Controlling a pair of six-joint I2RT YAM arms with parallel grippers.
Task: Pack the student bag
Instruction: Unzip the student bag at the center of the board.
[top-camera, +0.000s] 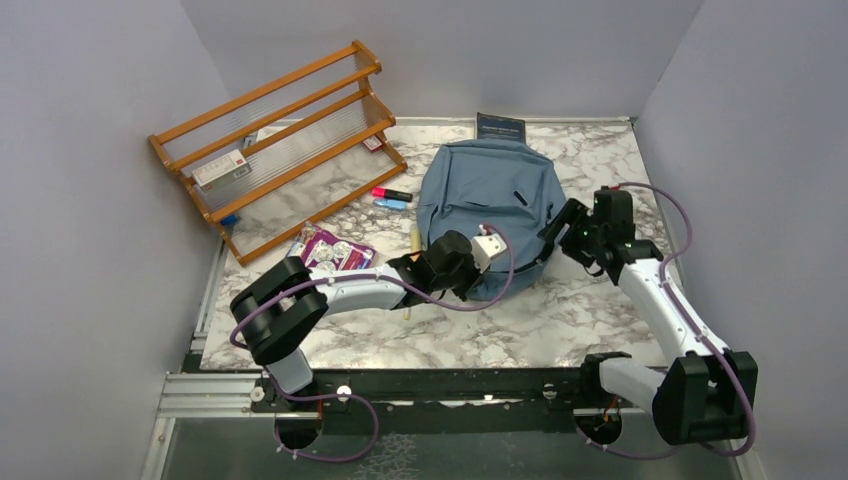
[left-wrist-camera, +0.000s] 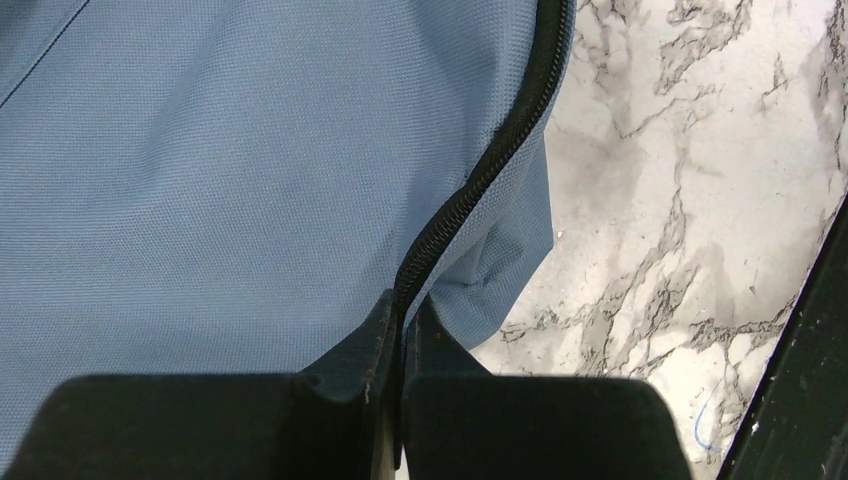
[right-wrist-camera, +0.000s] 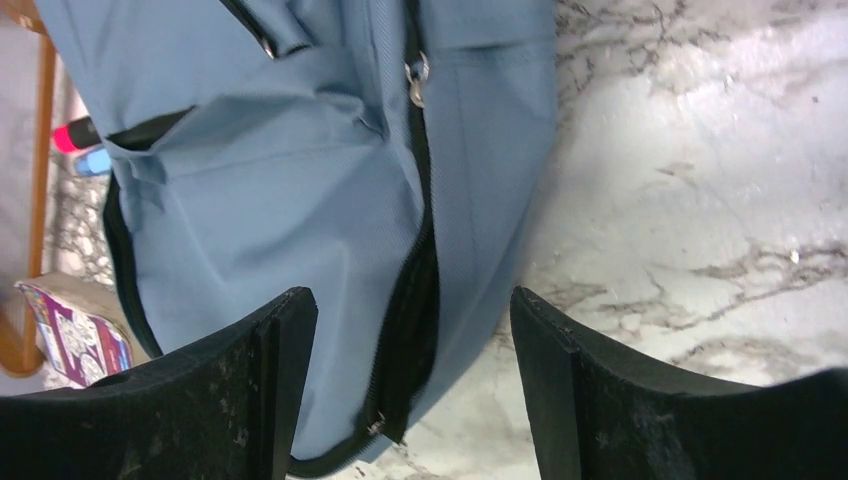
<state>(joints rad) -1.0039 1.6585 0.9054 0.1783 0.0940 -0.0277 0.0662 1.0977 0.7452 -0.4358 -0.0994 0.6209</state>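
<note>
Bag: student bag (top-camera: 490, 190) lies flat on the table (right-wrist-camera: 700, 200), under both my grippers.
Left gripper (left-wrist-camera: 402, 312): clenched on the bag's zipper (right-wrist-camera: 420, 250) edge.
Right gripper (right-wrist-camera: 410, 300): released, straddling the gaping zipper, holding nothing.
Pull (right-wrist-camera: 415, 85): ahead of the right fingertips.
Advice: I judge a taut left pinch lets the right fingers widen the opening cleanly.
</note>
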